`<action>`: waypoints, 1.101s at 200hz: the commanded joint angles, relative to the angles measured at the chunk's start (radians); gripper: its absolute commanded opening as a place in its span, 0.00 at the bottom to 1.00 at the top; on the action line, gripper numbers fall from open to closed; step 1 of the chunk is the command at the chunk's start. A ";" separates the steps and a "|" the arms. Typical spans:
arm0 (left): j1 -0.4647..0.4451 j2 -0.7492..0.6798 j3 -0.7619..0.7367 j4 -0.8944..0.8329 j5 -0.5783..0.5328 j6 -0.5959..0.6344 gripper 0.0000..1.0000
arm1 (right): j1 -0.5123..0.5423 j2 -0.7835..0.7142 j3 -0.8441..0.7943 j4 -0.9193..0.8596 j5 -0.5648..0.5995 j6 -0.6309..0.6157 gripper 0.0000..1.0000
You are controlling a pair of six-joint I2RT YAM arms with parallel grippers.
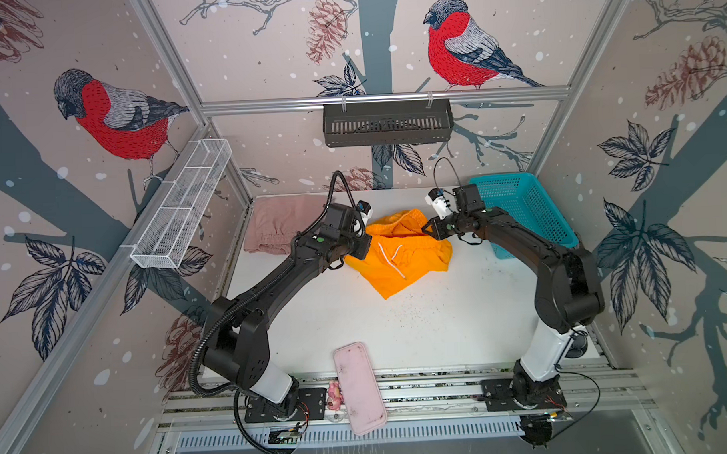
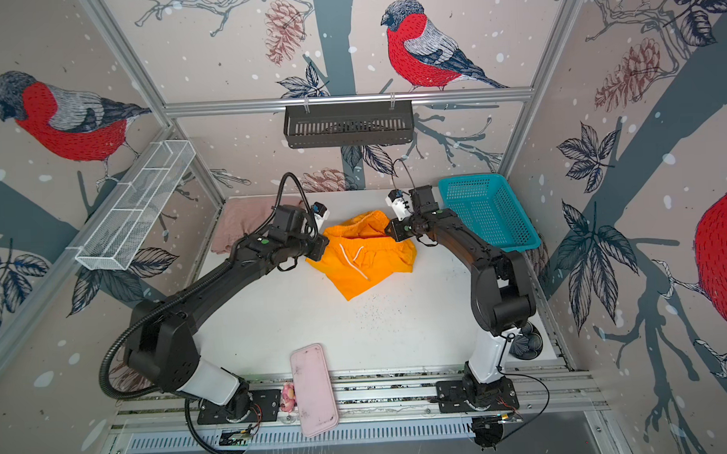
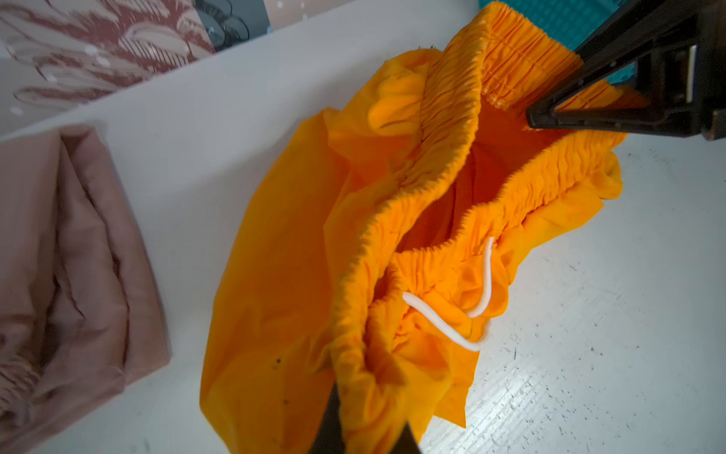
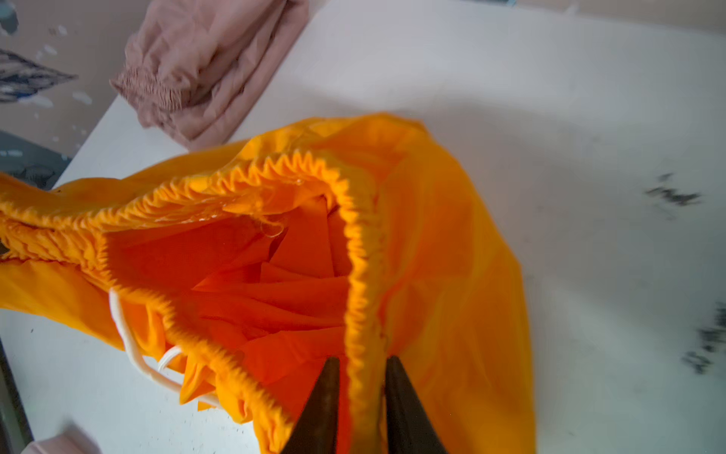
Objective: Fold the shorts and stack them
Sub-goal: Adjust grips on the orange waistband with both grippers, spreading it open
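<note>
Right wrist view: the right claw [image 4: 362,359] is opening around, and the left claw [image 3: 369,408] is pinched shut on, the waistband [image 4: 355,255] of the orange shorts [image 4: 451,255], on the table [image 4: 550,98] near the folded pink shorts [image 4: 204,67]; a sharp tug could slip it free.

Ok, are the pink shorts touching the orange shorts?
Apart. The left wrist view shows bare white table between the pink shorts and the orange shorts.
</note>
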 commanded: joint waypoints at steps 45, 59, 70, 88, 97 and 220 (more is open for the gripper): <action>0.022 0.092 -0.017 0.115 -0.058 -0.089 0.02 | -0.022 -0.069 -0.074 0.059 0.004 -0.058 0.78; 0.023 0.097 -0.027 0.123 -0.058 -0.092 0.04 | -0.030 -0.114 -0.120 0.067 -0.017 -0.079 0.79; 0.025 0.094 -0.034 0.127 -0.060 -0.095 0.05 | -0.032 -0.141 -0.164 0.087 -0.021 -0.075 0.81; 0.026 0.087 -0.042 0.122 -0.062 -0.096 0.07 | -0.033 -0.152 -0.206 0.094 0.031 -0.041 0.82; 0.028 0.081 -0.047 0.121 -0.073 -0.102 0.09 | -0.032 -0.153 -0.224 0.097 0.076 -0.025 0.81; 0.054 0.023 -0.065 0.142 -0.085 -0.105 0.84 | 0.049 -0.073 -0.244 0.210 0.114 -0.022 0.49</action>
